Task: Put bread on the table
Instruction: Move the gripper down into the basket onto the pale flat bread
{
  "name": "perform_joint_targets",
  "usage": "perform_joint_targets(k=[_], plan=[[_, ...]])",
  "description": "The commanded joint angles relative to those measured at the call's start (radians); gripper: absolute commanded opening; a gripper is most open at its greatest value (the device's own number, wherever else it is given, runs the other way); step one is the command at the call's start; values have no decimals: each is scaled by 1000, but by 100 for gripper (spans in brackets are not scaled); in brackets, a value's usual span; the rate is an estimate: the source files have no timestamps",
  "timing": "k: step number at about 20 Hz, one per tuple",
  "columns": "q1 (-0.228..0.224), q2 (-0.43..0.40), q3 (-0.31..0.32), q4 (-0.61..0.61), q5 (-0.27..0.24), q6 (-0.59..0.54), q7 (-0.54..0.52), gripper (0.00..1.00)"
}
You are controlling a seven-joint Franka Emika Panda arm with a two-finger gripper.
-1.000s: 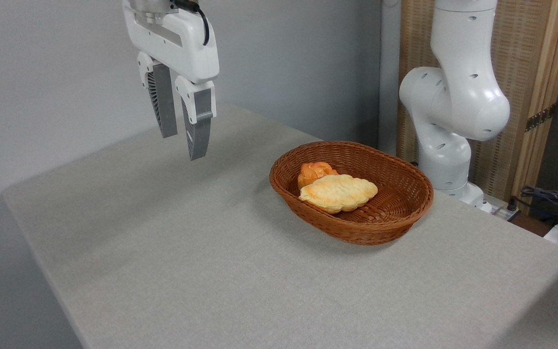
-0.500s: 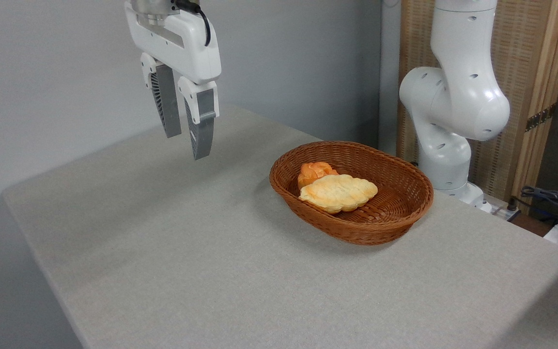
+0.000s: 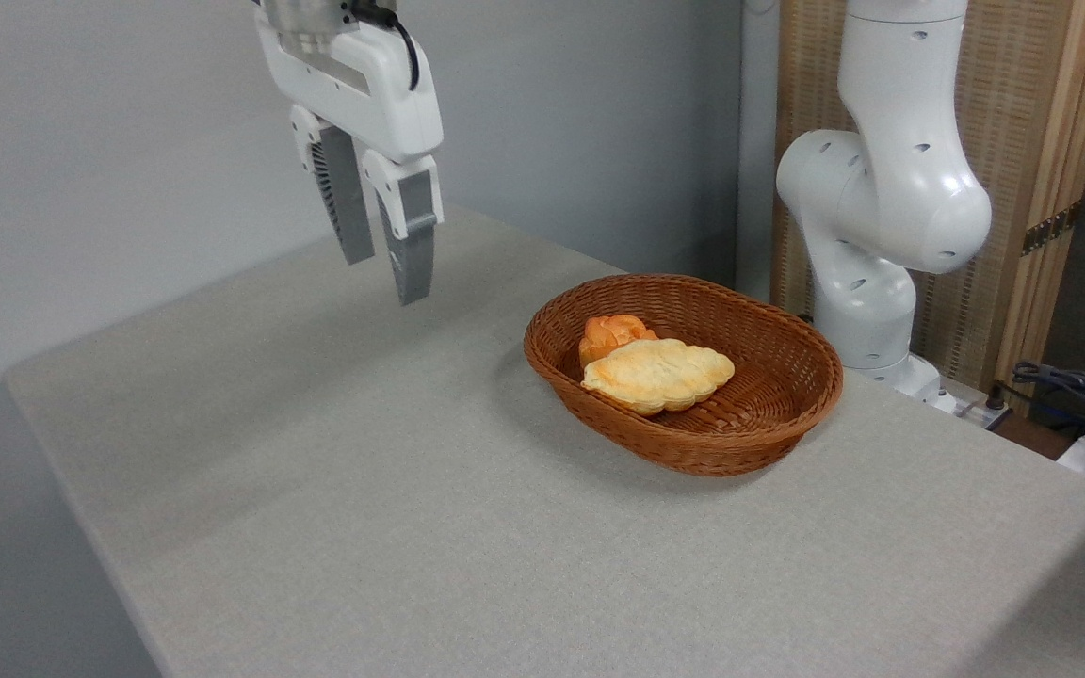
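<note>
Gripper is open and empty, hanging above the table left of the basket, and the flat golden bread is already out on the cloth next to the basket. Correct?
Not quite. The gripper is open, empty and above the table left of the basket, but the camera view shows the bread lying inside the basket, leaning against the orange bun, not on the cloth.

Count was: 1 worktop (image 3: 335,490), grey fabric. 1 wicker basket (image 3: 769,414), brown, oval. Baked items in basket: 2 total, i.e. 1 flat pale golden bread (image 3: 657,374) w/ scalloped edges, plus 1 small orange bun (image 3: 610,332) just behind it. 1 robot arm (image 3: 891,198), white. 1 gripper (image 3: 386,271) w/ 2 fingers (image 3: 413,254), jaws apart.
</note>
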Motion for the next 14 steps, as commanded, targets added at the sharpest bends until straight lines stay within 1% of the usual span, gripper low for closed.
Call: perform_joint_targets(k=[1,4,6,9,11,14], plan=[[-14,-98,2,-171,-6,-1,20,100],[-14,-188,14,-311,-5,-4,98,100],[-14,-241,15,-397,2,-36,140,100],[-13,-279,31,-494,32,-53,224,100],[-10,-307,41,-563,72,-55,304,100],[-10,-319,75,-641,90,-27,422,100]])
